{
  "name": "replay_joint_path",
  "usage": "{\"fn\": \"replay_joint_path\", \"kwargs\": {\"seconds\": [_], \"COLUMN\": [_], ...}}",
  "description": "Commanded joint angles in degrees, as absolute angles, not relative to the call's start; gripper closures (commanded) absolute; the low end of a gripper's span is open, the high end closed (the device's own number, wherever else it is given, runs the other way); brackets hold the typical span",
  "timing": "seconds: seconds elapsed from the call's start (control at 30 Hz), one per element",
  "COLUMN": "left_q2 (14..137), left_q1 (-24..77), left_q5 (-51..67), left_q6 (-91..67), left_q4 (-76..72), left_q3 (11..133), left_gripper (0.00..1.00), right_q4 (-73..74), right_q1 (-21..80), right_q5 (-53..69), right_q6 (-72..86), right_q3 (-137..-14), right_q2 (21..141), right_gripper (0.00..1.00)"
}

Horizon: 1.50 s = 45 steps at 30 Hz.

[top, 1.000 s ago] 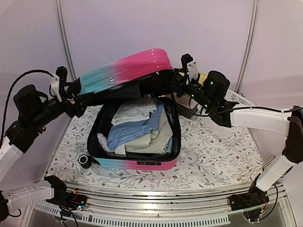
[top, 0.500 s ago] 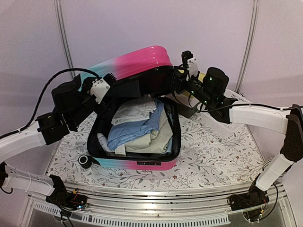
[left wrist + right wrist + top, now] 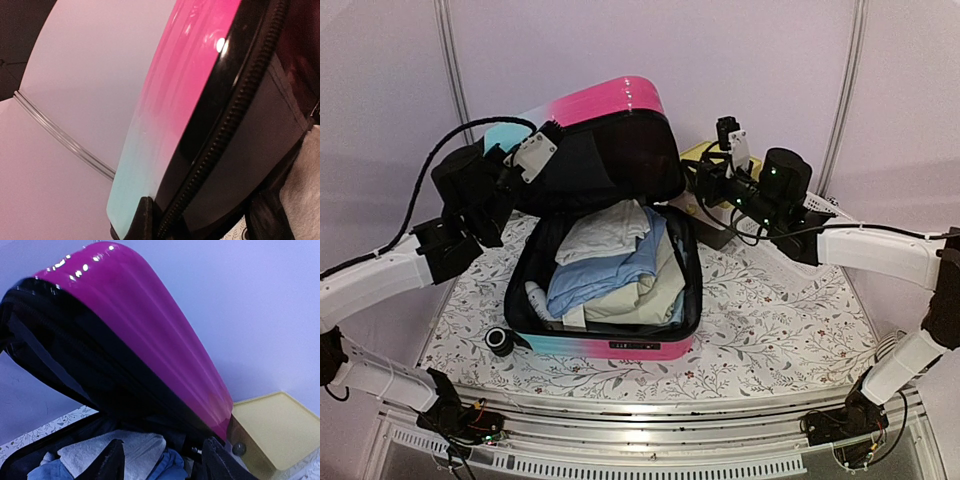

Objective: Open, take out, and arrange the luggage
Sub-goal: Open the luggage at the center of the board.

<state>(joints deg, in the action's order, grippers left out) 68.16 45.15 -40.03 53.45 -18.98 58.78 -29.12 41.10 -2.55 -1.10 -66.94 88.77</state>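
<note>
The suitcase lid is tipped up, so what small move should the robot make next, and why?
Probably push the lid further back with the left claw, which sits at its left edge. The lid leans steeply over the packed clothes, and the open right claw hangs clear of it.

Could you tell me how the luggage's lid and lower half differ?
The lid stands raised and tilted, showing black lining; the lower half lies flat on the table, packed with folded clothes. The lid's shell looks mostly pink, the lower half's front turquoise-to-pink. Both are black-lined.
</note>
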Motion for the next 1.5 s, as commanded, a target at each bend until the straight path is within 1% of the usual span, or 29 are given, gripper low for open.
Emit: {"fn": "replay_joint_path", "kwargs": {"seconds": [0.0,0.23,0.37,0.47,0.57,0.67,0.83,0.93,1.03,1.07,1.1,1.17,1.2,1.27,1.47], "left_q2": [71.39,74.31,75.26,75.57,75.63,75.76,75.49,75.01,74.22,74.00,73.71,73.08,72.73,71.80,68.68], "left_q1": [44.91,44.38,44.34,44.30,44.34,44.49,45.23,45.96,47.01,47.58,48.08,49.80,50.68,52.66,57.01], "left_q5": [-38.45,-38.27,-38.66,-38.59,-37.88,-37.57,-38.47,-38.92,-40.14,-40.77,-41.61,-44.16,-45.43,-47.52,-51.78], "left_q6": [52.29,55.84,57.19,58.07,58.00,58.32,61.10,62.92,66.04,67.56,69.11,71.90,73.04,75.15,78.84], "left_q4": [-23.07,-25.27,-25.36,-25.49,-25.14,-24.24,-24.08,-24.13,-24.40,-24.79,-25.24,-26.12,-26.33,-26.37,-26.73], "left_q3": [62.51,64.79,65.92,66.69,67.41,67.91,67.71,67.30,66.77,66.53,66.31,66.18,66.25,66.34,66.49], "left_gripper": [1.00,1.00,1.00,1.00,1.00,1.00,1.00,1.00,1.00,1.00,1.00,1.00,1.00,1.00,1.00], "right_q4": [-21.93,-8.33,-0.82,5.16,6.17,5.45,8.25,10.07,10.20,10.03,9.87,9.24,8.87,8.68,8.79], "right_q1": [40.52,40.52,40.52,40.65,41.16,44.35,47.14,47.74,48.85,49.17,49.54,50.04,50.23,50.53,51.26], "right_q5": [-3.14,-1.26,0.40,2.28,4.08,2.08,-3.57,-5.30,-5.44,-5.07,-4.58,-2.46,-1.02,1.76,8.67], "right_q6": [6.62,20.44,29.16,34.04,38.23,40.45,43.68,44.72,44.23,43.82,43.02,40.70,38.95,36.39,32.34], "right_q3": [-61.96,-54.52,-51.46,-50.69,-48.82,-47.96,-50.67,-52.65,-54.18,-54.67,-55.27,-56.68,-57.28,-58.73,-62.21], "right_q2": [82.87,75.38,73.17,74.44,76.22,78.69,85.69,89.62,92.00,92.62,93.23,94.22,94.70,95.71,98.06], "right_gripper": [0.43,0.34,0.34,0.33,0.32,0.33,0.35,0.43,0.56,0.67,0.73,0.89,0.94,0.97,0.97]}}
